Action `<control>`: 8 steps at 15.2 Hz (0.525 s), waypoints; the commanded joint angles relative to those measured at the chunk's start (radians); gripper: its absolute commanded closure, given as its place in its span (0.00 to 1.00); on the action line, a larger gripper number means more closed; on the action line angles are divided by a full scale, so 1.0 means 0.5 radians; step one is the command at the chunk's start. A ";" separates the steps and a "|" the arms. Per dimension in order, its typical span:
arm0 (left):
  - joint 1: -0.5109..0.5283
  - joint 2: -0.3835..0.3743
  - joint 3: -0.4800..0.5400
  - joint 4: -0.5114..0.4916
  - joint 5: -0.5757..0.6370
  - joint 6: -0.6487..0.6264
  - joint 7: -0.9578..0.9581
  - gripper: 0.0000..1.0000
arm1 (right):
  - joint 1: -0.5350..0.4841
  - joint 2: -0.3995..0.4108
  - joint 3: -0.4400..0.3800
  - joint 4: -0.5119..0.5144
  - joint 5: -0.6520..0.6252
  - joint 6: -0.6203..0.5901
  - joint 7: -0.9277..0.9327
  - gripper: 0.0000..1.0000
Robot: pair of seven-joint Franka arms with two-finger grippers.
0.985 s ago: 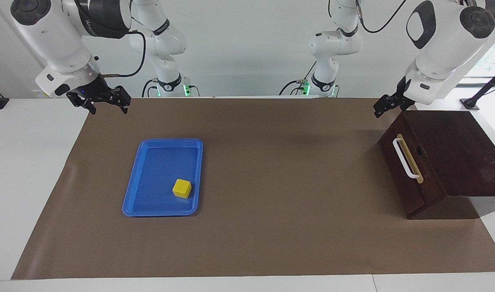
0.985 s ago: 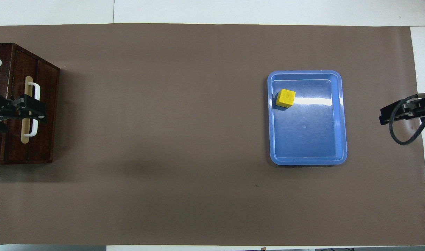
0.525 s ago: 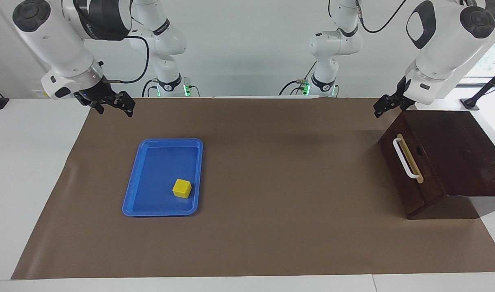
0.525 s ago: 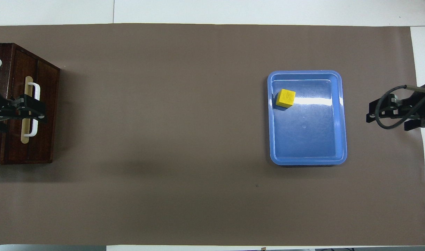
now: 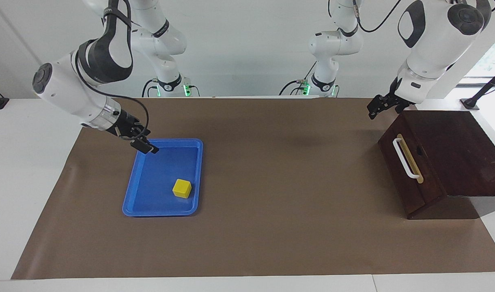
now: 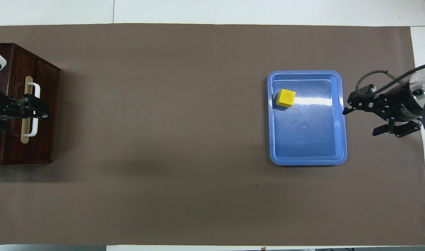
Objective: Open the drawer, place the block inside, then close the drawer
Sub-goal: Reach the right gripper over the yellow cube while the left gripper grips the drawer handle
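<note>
Right gripper [image 5: 144, 144]: jaws spread wide, nothing held; it has swung in from beside the table edge during the last second and now hangs over the blue tray's [image 5: 134, 187] edge on the right arm's side, near the middle of that edge.
Left gripper [image 5: 378, 107]: also wide open and empty; it has barely shifted, hanging in the air beside the top corner of the dark wooden box [image 5: 454, 146], up above the drawer front; from above it overlaps the handle, but the facing view shows it well clear.
Block [image 5: 182, 188]: a small yellow cube lying in the blue tray, in the half farther from the robots and toward the side that faces the box; untouched.
Drawer [image 5: 405, 170]: fully shut in the dark wooden box, which sits well apart from the blue tray at the left arm's end of the table; its front faces the tray.
Handle [image 5: 405, 158]: white bar on a tan strip across the drawer front, nothing gripping it.
Mat [image 5: 272, 202]: brown sheet under both tray and box.
What the change means: the right arm appears to be starting its approach to the block while the drawer is not yet opened.
Stage: very early; opening, loading and closing all remain.
Watch for: the block has nowhere to go until the left gripper pulls the handle.
</note>
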 commanded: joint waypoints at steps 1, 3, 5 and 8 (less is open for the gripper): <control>-0.012 -0.111 0.023 -0.279 0.020 0.411 0.125 0.00 | -0.014 -0.006 0.015 -0.158 0.256 0.219 0.226 0.00; -0.015 -0.044 0.017 -0.346 0.291 0.565 0.128 0.00 | -0.023 0.097 0.015 -0.152 0.385 0.238 0.244 0.00; -0.039 0.054 0.019 -0.380 0.431 0.700 0.122 0.00 | -0.029 0.199 0.015 -0.131 0.521 0.280 0.275 0.00; -0.006 0.223 0.023 -0.454 0.676 1.019 0.128 0.00 | -0.029 0.315 0.018 -0.131 0.631 0.333 0.266 0.00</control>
